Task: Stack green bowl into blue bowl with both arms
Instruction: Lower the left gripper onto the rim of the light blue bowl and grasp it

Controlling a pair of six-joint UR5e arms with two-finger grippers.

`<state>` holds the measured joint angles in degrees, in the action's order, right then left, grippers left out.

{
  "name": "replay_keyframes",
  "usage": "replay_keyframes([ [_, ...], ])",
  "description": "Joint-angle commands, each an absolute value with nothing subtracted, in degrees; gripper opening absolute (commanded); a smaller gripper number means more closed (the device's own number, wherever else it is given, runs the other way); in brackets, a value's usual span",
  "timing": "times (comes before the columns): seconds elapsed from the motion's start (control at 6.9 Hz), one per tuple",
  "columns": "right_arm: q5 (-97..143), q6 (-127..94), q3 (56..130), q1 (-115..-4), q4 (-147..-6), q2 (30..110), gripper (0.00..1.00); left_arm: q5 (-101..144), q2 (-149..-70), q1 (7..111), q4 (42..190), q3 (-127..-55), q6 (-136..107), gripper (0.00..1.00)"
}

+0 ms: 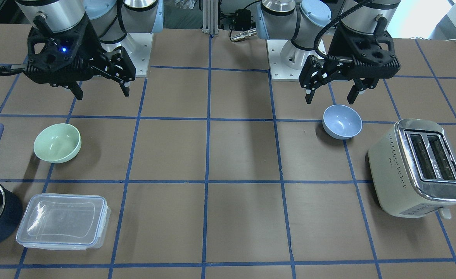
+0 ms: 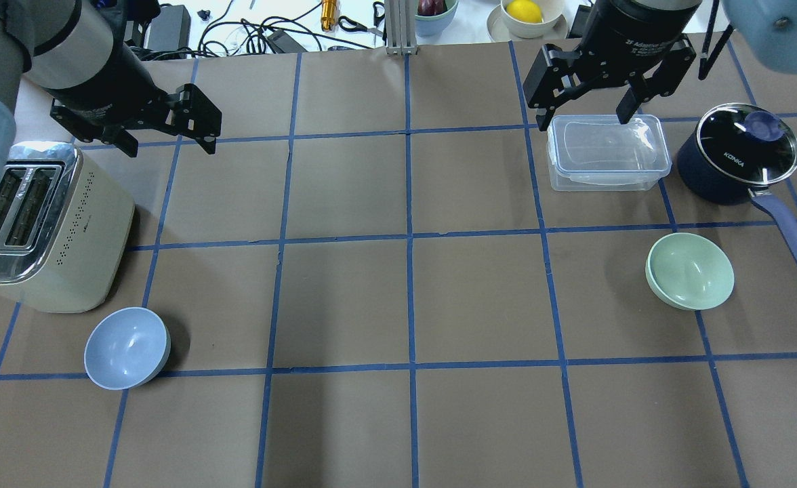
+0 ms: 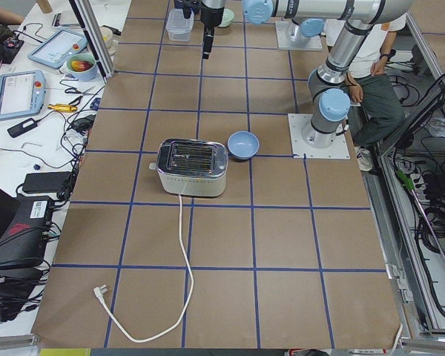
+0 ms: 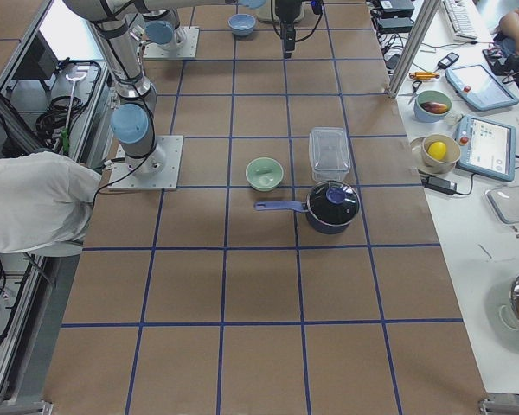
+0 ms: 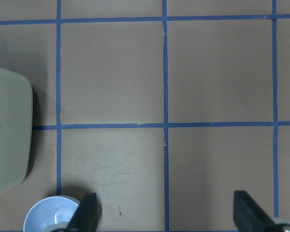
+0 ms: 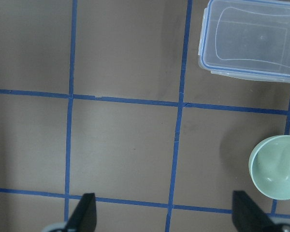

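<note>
The pale green bowl [image 1: 57, 142] sits upright on the table on my right side; it also shows in the overhead view [image 2: 690, 271] and at the right edge of the right wrist view [image 6: 275, 166]. The pale blue bowl [image 1: 342, 121] sits upright on my left side beside the toaster, also seen from overhead [image 2: 127, 348] and at the bottom of the left wrist view [image 5: 50, 215]. My left gripper [image 1: 330, 97] hangs open and empty above the table, high up and farther out than the blue bowl. My right gripper [image 1: 102, 95] hangs open and empty, high up, farther out than the green bowl and apart from it.
A cream toaster [image 2: 39, 224] stands on my left, close to the blue bowl. A clear lidded container [image 2: 607, 152] and a dark navy saucepan with a glass lid [image 2: 744, 159] stand beyond the green bowl; the pan's handle [image 2: 788, 234] points back past that bowl.
</note>
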<state>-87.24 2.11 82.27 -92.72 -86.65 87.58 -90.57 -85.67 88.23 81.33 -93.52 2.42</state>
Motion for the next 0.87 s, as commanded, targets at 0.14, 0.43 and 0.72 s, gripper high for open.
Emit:
replay_keyframes([
  [0.14,-87.19,2.11,82.27,-92.64,-86.66,87.54,1.0,-90.88,-84.73,88.24,81.3,-94.04,5.89,1.0],
  [0.43,-87.19,2.11,82.27,-92.55,-86.75,87.54,1.0,-91.49,-83.77,88.42,82.96,-95.44,5.98,1.0],
  [0.72,-87.19,2.28,82.27,-92.37,-86.83,87.45,1.0,-100.91,-81.65,85.72,83.68,-107.24,5.28,1.0],
])
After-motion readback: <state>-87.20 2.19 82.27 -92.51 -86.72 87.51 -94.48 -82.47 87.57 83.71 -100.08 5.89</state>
